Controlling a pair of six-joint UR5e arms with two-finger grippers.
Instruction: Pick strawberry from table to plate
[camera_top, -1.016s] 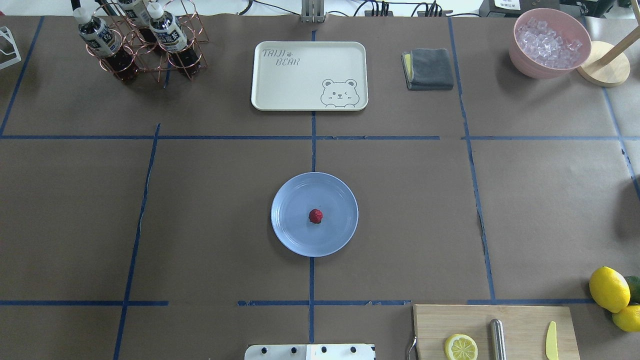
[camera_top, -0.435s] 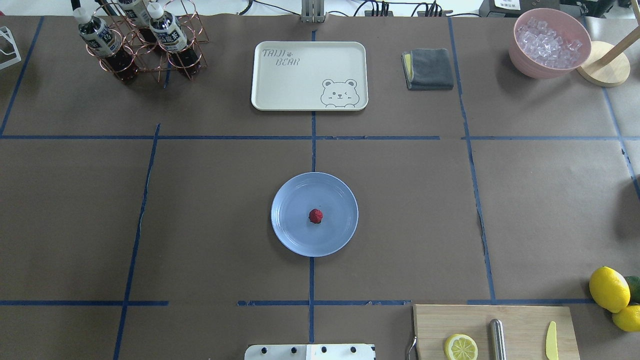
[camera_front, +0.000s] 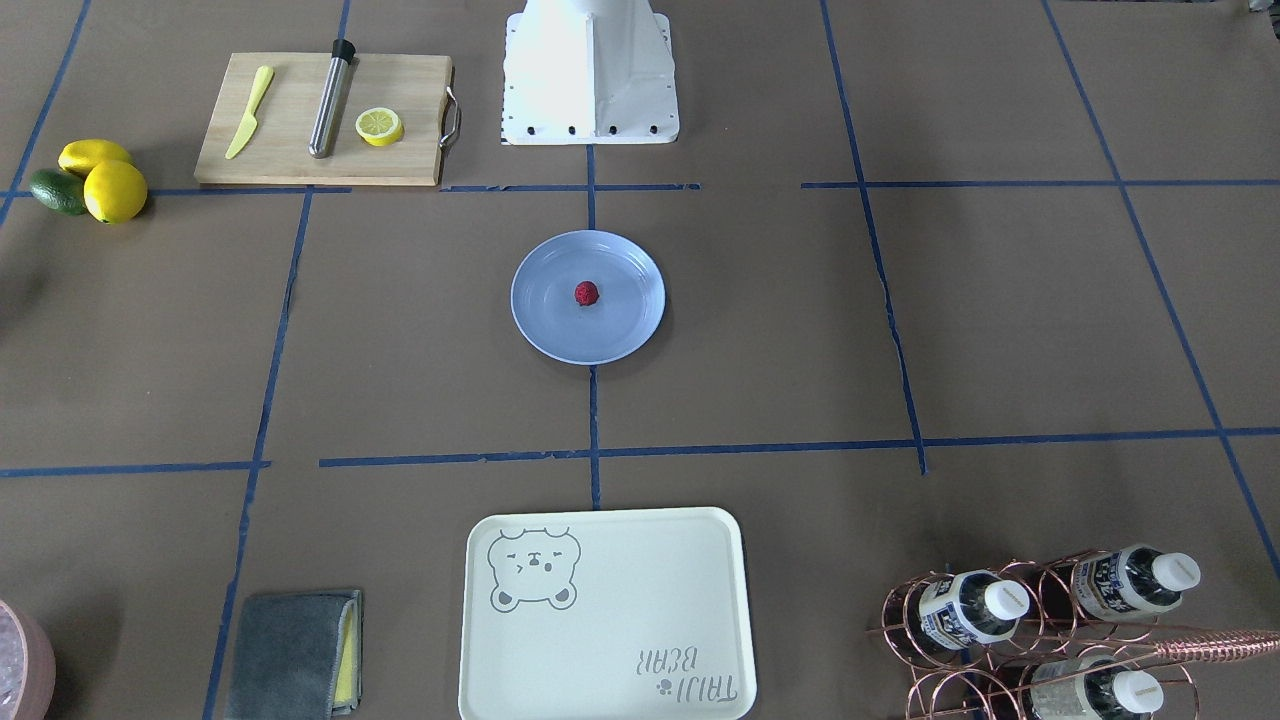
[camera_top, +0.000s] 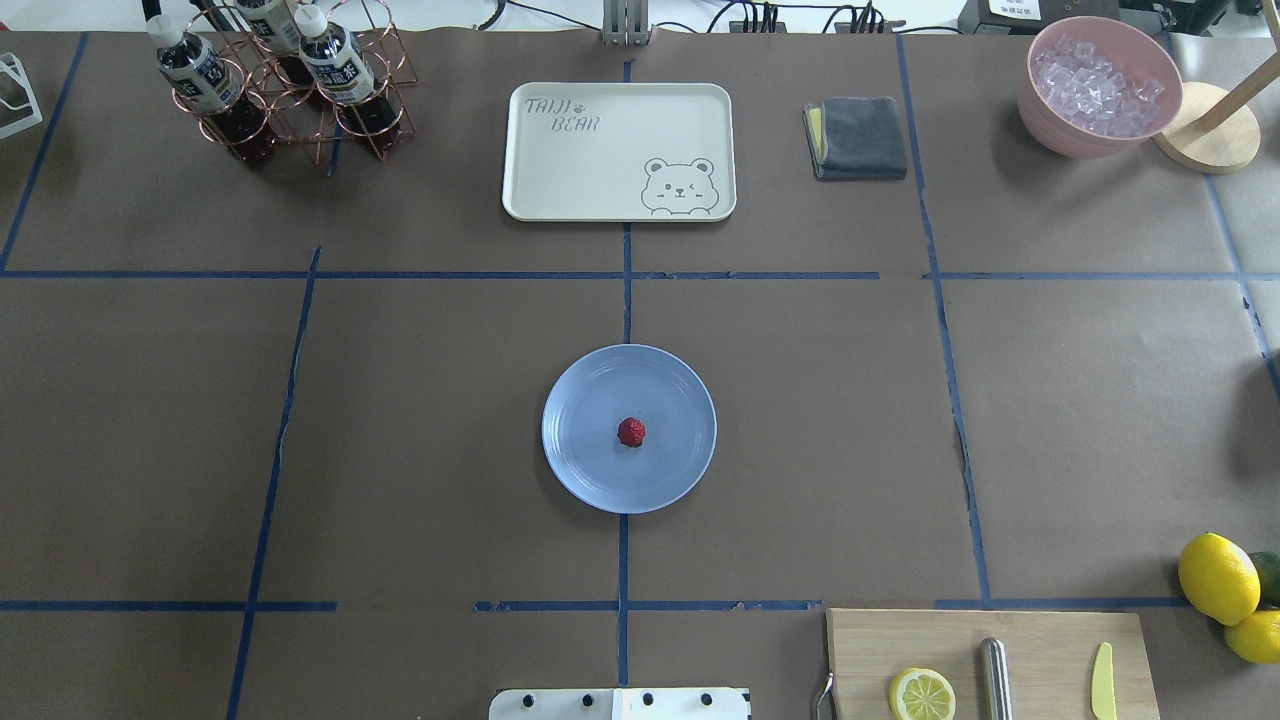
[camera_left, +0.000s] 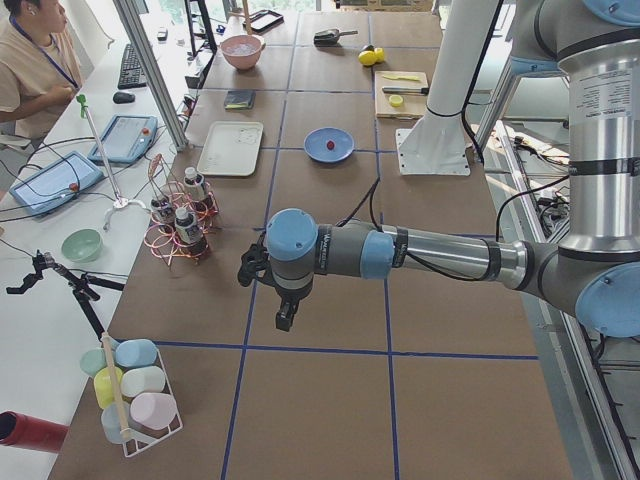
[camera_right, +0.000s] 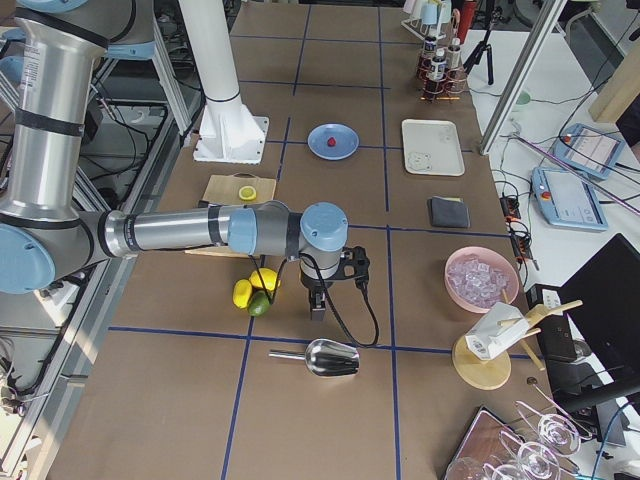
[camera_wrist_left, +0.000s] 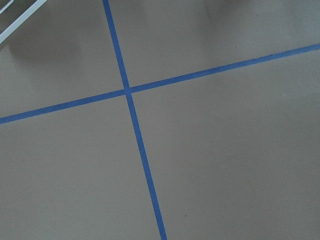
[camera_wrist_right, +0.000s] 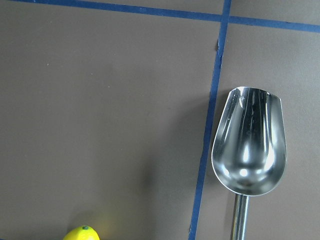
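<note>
Red strawberry (camera_top: 631, 432) rests (near centre) on the light-blue plate (camera_top: 590, 470).

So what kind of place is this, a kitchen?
Most likely a robotics lab staged with kitchen props, not a real kitchen: the table is paper-covered with a blue tape grid, the robot's left arm reaches over it, and a person sits at a side desk.

Overhead view, robot at near edge: strawberry (camera_top: 631, 432) lies in the middle of the plate (camera_top: 590, 470), the plate at centre of the table (camera_top: 400, 400); tray (camera_top: 600, 150) behind it toward the far edge, bottle rack (camera_top: 290, 90) off to the tray's left, folded cloth (camera_top: 857, 137) just right of it, bowl of ice (camera_top: 1098, 85) further right. Cutting board (camera_top: 1050, 650) at near right, carrying lemon half (camera_top: 922, 694), rod (camera_top: 995, 678) and knife (camera_top: 1102, 680) side by side; whole lemons (camera_top: 1218, 578) just right of the board.
</note>
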